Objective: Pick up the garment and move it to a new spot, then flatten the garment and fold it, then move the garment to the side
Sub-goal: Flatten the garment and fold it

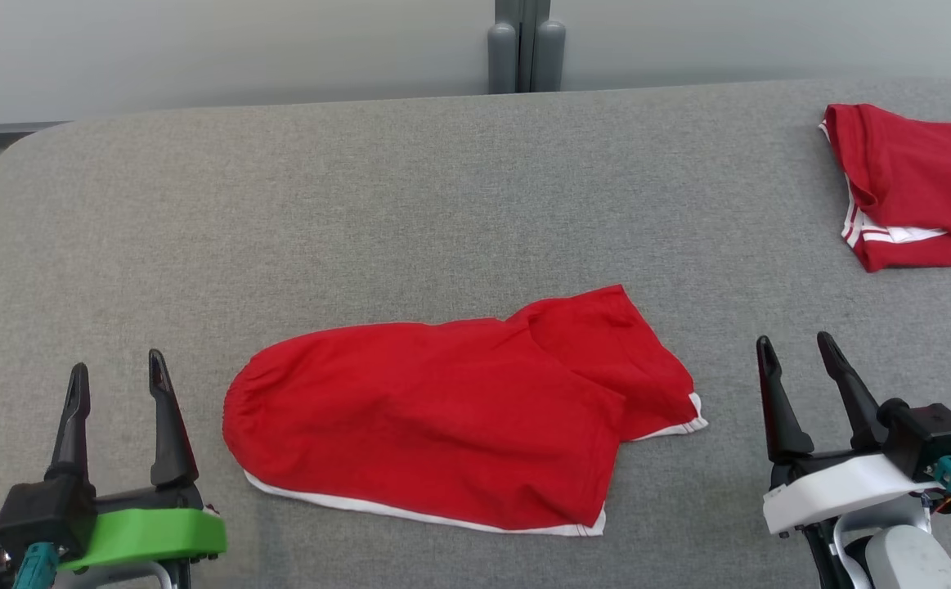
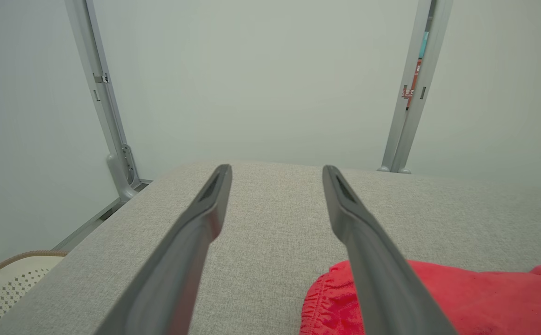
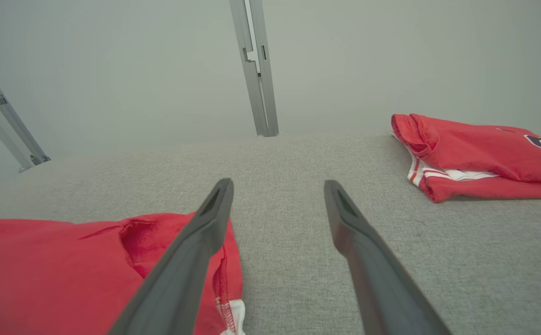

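Observation:
The garment [image 1: 450,417] is a pair of red shorts with white trim, lying loosely folded on the grey table [image 1: 361,204] near its front middle. Its elastic waistband end points left. My left gripper [image 1: 115,380] stands open at the lower left, clear of the cloth, nothing between its fingers. My right gripper [image 1: 798,352] stands open at the lower right, beside the leg hem. In the left wrist view the waistband of the garment [image 2: 461,302] shows behind the right finger of my left gripper [image 2: 275,172]. In the right wrist view the garment [image 3: 56,274] lies left of my right gripper [image 3: 277,186].
A folded red shirt [image 1: 917,188] with white stripes lies at the table's far right, also the folded red shirt [image 3: 479,156] in the right wrist view. A grey post [image 1: 526,45] stands behind the table. A perforated white basket [image 2: 5,284] sits below the table's left edge.

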Controlling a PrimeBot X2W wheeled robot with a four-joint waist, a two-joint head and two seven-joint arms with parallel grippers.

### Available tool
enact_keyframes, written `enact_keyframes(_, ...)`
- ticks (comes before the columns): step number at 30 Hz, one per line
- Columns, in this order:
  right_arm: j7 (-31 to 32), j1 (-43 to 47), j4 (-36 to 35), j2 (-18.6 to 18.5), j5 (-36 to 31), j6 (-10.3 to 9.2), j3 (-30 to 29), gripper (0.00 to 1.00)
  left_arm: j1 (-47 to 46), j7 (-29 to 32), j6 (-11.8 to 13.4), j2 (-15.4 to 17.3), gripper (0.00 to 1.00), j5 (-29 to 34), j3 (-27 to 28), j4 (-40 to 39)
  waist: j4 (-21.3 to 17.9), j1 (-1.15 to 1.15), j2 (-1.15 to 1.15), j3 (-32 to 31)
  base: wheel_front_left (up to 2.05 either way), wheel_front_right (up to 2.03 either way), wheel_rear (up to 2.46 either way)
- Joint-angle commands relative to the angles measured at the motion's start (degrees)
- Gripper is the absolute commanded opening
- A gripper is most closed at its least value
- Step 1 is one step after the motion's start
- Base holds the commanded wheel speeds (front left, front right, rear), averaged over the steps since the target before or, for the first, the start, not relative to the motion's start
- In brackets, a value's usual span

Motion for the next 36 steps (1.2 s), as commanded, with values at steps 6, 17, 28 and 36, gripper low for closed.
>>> enact_keyframes(6, -0.14, 1.59, 1.19, -0.18, -0.04, -0.07, 1.04, 1.0, 2.94, 0.04, -2.0, -1.23, 1.0, 3.17, 3.12, -0.33, 0.31, 0.0, 0.0, -0.77, 0.0, 0.0, 0.0)
enact_keyframes(17, 2.12, -2.53, 8.41, -1.63, 0.45, -0.07, 13.46, 1.0, 2.26, 0.04, -1.71, -1.55, 1.0, 3.31, 2.45, 0.03, 1.54, 0.0, 0.0, -0.81, 0.0, 0.0, 0.0)
enact_keyframes(28, 3.14, -9.8, 20.84, -0.69, 2.48, -0.07, 20.83, 1.0, 0.49, 0.03, -1.27, -1.54, 1.0, 2.65, 0.28, 0.36, 3.94, 0.0, 0.0, 0.97, 0.0, 0.0, 0.0)
enact_keyframes(36, 0.9, -13.56, 26.02, -1.13, 5.5, -0.07, 22.16, 0.0, 0.08, 0.03, -0.47, -1.55, 1.0, 2.28, -0.65, 0.27, 4.23, 0.0, 0.0, 1.95, 0.0, 0.0, 0.0)
